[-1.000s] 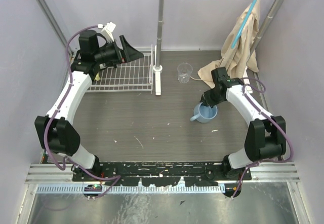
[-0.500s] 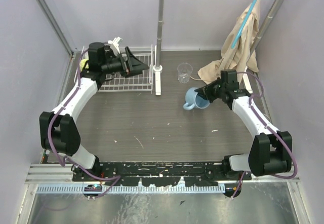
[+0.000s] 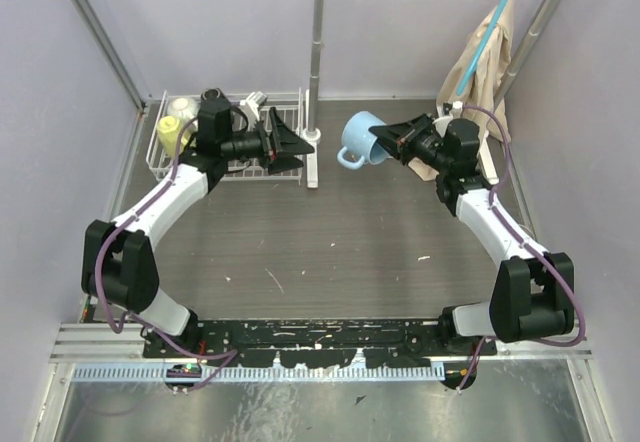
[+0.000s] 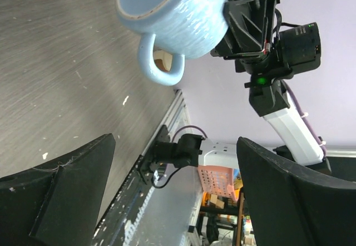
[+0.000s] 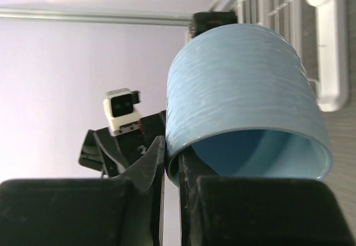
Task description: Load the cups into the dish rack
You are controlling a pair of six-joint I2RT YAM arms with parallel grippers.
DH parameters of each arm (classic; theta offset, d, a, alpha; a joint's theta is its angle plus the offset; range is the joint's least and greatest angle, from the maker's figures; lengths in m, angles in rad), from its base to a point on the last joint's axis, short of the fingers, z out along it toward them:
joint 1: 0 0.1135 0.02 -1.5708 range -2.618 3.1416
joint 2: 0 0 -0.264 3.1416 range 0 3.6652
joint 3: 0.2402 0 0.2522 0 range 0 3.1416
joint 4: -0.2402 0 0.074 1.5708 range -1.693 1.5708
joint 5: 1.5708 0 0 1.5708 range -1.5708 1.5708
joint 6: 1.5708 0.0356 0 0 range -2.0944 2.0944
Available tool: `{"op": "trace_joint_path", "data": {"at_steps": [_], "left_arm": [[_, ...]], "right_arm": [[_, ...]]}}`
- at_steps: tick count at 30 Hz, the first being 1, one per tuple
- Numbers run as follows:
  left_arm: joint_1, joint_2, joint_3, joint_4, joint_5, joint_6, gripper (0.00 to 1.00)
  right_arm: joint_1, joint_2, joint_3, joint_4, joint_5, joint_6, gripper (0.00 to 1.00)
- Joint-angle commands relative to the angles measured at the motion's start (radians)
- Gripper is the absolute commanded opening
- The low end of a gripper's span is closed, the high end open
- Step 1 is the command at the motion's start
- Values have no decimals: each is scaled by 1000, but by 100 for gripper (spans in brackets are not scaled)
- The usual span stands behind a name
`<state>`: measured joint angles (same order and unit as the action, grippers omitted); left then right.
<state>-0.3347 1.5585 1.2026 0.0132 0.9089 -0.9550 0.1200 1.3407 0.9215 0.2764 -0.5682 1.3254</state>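
Above the table (image 3: 300, 247), a ribbed light blue mug (image 3: 361, 140) tilts sideways.

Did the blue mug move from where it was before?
Yes. The light blue mug, pinched by the right gripper, has gone up off the table and leftward, ending close to the upright pole.

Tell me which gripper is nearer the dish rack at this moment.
Left. The left gripper hangs open at the right end of the dish rack. The right gripper is beyond the upright pole, to the rack's right, holding the light blue mug off the table.
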Motion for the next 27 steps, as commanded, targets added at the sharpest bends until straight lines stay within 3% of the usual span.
{"op": "trace_joint_path", "data": {"at_steps": [1,7,19,23,27], "left_arm": [[-43,-9,-15,128,-10,-146,98],[-101,54,27,186,-48,-215,98],[-156,185,201,255,-65,-296,98],[-181,211,216,295,-55,-352,95],[-193,231,234,278,-40,-366,79]], "right_arm": [[-5,-22,28,405,-67,129,1],[-4,-3,-15,612,-59,258,1],[3,17,-3,682,-67,294,1],[9,22,-15,691,-69,284,1],[11,33,-16,708,-79,281,1]]}}
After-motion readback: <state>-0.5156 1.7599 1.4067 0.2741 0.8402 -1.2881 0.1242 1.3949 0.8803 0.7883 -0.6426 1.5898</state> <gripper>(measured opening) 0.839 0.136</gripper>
